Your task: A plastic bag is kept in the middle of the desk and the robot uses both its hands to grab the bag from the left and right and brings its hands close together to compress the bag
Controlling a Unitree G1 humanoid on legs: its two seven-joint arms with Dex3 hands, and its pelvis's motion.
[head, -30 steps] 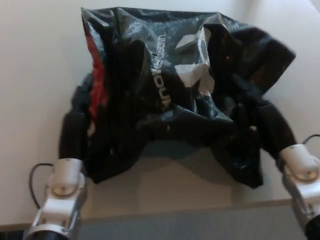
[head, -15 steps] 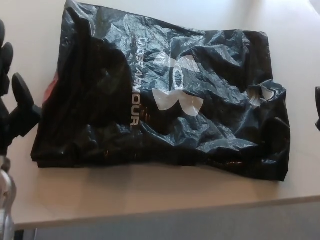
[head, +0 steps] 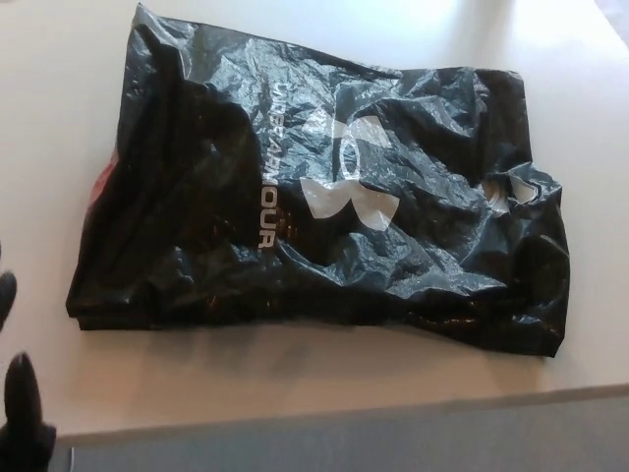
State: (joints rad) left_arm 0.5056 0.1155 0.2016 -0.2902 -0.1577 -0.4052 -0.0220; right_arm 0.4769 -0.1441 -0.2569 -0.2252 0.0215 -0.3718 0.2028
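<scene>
A black plastic bag (head: 324, 197) with white lettering and a white logo lies spread flat and crinkled across the middle of the pale desk (head: 59, 118). A bit of red shows at its left edge. My left hand (head: 18, 403) shows only at the bottom left corner of the head view, well clear of the bag, with its fingers apart and nothing held. My right hand is out of the picture. Nothing touches the bag.
The desk's front edge (head: 344, 413) runs along the bottom of the picture, with a grey floor strip (head: 393, 447) below it. Bare desk surface lies to the left of and behind the bag.
A second ago both hands squeezed the bag into a bunch. They let go and drew apart, and the bag spread flat. Since half a second ago my left hand dropped lower-left and the right left the view.
</scene>
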